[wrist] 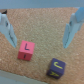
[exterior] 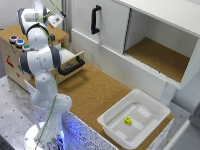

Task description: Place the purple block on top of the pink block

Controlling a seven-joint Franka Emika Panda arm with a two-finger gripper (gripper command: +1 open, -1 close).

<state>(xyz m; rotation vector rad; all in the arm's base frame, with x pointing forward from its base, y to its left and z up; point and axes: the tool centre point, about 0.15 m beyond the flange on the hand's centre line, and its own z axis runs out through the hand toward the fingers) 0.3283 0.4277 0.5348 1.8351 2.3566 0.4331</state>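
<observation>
While gripper (wrist: 37,27) hangs unclenched, holding nothing; centre over purple block (wrist: 56,67), just beside pink block (wrist: 26,50); descend squarely, grip opposite faces.

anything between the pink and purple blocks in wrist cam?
Nothing. In the wrist view only bare cork surface shows between the pink block and the purple block; they sit apart, not touching.
</observation>
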